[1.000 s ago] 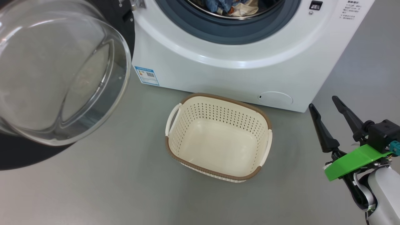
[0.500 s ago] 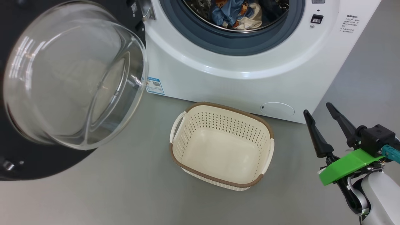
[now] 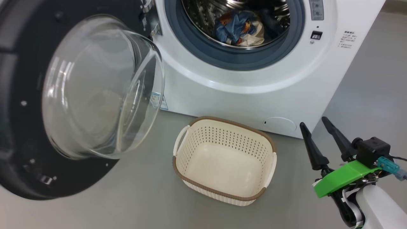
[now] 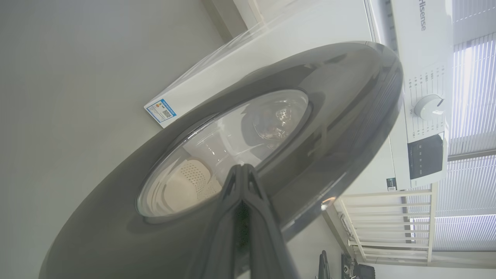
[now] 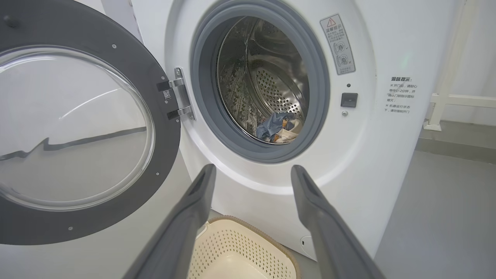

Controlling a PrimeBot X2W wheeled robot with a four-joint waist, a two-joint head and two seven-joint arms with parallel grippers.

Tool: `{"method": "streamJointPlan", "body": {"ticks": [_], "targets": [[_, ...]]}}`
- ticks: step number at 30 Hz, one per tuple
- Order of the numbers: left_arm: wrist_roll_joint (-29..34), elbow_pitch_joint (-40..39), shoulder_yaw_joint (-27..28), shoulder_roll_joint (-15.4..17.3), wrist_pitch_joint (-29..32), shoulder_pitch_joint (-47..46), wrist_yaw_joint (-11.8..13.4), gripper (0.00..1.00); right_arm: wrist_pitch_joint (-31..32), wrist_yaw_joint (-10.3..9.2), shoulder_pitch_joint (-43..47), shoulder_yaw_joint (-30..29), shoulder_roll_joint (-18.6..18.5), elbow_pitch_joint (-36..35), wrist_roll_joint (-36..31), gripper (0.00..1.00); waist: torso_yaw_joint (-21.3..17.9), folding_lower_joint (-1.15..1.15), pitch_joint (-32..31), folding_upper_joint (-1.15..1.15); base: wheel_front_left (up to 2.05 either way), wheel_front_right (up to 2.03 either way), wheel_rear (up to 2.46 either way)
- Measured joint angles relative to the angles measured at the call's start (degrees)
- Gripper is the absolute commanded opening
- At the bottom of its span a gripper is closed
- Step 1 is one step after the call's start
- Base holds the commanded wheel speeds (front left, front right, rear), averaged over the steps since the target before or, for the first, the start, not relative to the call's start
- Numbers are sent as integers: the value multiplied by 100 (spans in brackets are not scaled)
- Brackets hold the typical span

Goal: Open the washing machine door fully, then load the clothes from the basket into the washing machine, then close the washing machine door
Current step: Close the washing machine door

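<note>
Two of the three stages look done, so the thing to handle now is the washing machine door. It stands swung out to the left of the washing machine, hung on a metal hinge at the left edge of the opening.

I judge the door stiff and fairly weighty. It should turn freely on that hinge, so a push will move it without any grip. The best place to press is probably the wide black rim, out towards the edge farthest from the hinge. That rim is glossy and likely slippery. The bulging glass bowl at the centre is better left alone. The bowl is clear and deep, and the rim around it is dark with small screws.

The left jaws are shut tip to tip with nothing between them. In the left wrist view they point at the door's outer face, just beside the edge of the glass. Whether they touch it I cannot tell. The right jaws are spread wide and empty, low at the near right, well apart from everything.

The clothes, blue with orange bears plus some cream cloth, lie low in the steel drum. They are soft and light, and sit behind the grey gasket. The basket sits empty on the floor, just in front of the machine.
</note>
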Motion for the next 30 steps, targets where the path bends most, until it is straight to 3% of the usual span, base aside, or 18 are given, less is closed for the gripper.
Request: {"method": "streamJointPlan", "body": {"ticks": [13,21,30], "targets": [[-263,-2092,-268,-408,806,1009,1037,0,-1,0,225,-65,299,32,73,100,-185,0,-296,0,0,0,0],[-369,-2973,-323,-802,857,1315,1292,0,-1,0,262,-103,314,33,78,100,-381,0,-364,0,0,0,0],[-555,-3188,-447,-1327,710,1399,1425,0,-1,0,314,-98,339,33,78,100,-695,0,-444,0,0,0,0]]}}
